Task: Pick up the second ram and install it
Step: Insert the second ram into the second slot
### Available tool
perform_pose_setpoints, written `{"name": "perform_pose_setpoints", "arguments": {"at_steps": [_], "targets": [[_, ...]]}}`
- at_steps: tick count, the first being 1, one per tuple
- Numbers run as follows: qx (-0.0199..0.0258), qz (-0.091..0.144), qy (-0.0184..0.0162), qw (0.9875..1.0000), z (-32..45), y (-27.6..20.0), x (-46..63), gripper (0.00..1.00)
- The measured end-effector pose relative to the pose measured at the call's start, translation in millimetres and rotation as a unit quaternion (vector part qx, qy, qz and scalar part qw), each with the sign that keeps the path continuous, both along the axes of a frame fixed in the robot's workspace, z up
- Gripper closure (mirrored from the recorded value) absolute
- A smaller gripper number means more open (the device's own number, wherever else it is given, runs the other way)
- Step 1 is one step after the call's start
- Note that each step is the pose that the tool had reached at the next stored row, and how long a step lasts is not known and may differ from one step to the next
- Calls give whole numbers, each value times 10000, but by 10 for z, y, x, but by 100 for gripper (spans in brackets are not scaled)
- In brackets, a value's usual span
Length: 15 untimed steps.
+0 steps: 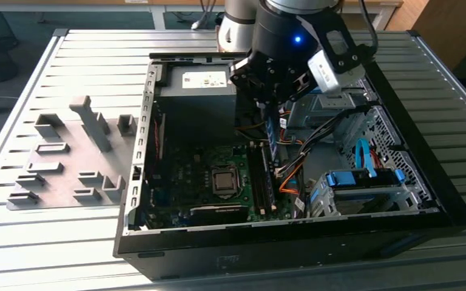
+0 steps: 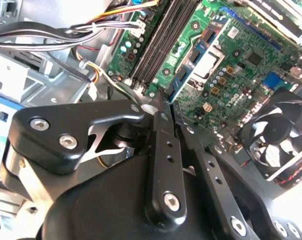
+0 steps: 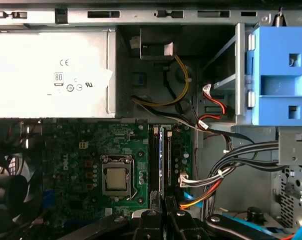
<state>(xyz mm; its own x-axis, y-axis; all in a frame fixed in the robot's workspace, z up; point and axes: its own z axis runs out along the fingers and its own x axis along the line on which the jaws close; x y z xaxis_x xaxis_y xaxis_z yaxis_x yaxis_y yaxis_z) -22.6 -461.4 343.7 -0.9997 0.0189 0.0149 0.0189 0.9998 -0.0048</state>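
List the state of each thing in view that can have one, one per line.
claw: shut on the second ram, above the motherboard slots
second ram: held upright on edge, not yet seated
computer case: side panel off, interior exposed
processor socket: uncovered, no cooler on it
grey bracket blocks: resting on the table beside the case

Slatted metal table [image 1: 79,242] carries two items. Open black computer case [image 1: 298,242] lies on its side, toward the exterior view's right. Grey fixture plate [image 1: 63,182] with raised bracket blocks [image 1: 95,124] lies just beside it, left.
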Motion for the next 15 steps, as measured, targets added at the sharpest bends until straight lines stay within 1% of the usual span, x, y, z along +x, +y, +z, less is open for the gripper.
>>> {"name": "perform_pose_setpoints", "arguments": {"at_steps": [4,5,6,8,10,13,15], "targets": [[0,23,2,10000,-73,0,-1,86],[0,53,2,10000,-91,0,-1,86],[1,145,5,9999,-124,0,-1,86],[1,241,15,9997,-160,-4,-1,86],[1,245,18,9997,-196,-19,-1,86],[0,223,19,9998,-246,-29,-1,86],[0,221,19,9998,-247,-29,-1,86]]}}
